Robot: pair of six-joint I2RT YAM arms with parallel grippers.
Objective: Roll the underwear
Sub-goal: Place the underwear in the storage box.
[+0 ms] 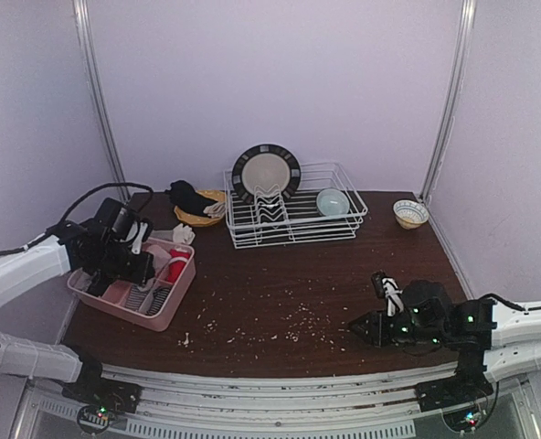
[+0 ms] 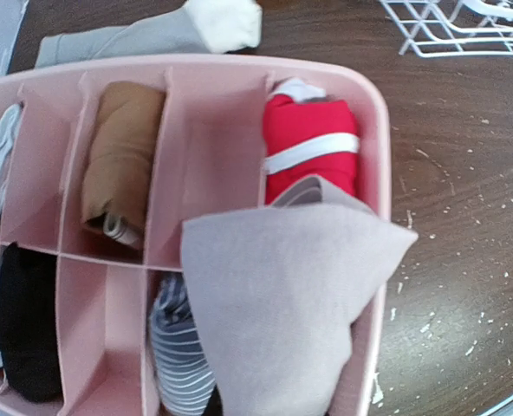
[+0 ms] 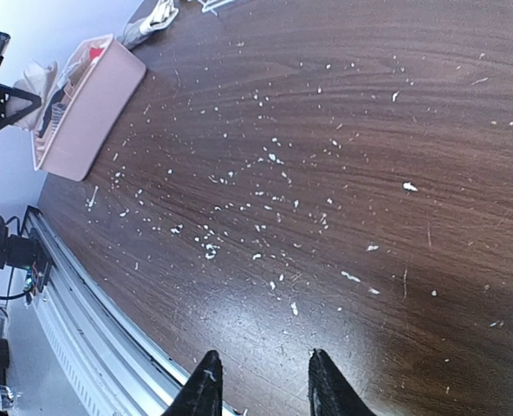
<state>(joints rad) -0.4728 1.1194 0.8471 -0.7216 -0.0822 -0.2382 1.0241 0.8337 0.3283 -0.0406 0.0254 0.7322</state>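
left gripper [image 1: 133, 267] clenched on loose mauve underwear [image 2: 282, 303], its fingers hidden beneath the cloth, above pink tray [image 2: 373, 95] at table's 9 o'clock | right gripper [image 3: 258, 368] released, empty, at 4 o'clock | risk we see: unrolled cloth snags tray wall or drapes red roll [image 2: 308, 139]

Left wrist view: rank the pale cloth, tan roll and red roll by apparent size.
Largest: pale cloth, though it is nearest the camera.
Next: tan roll.
Smallest: red roll, but the pale cloth partly hides it, so these two are close.
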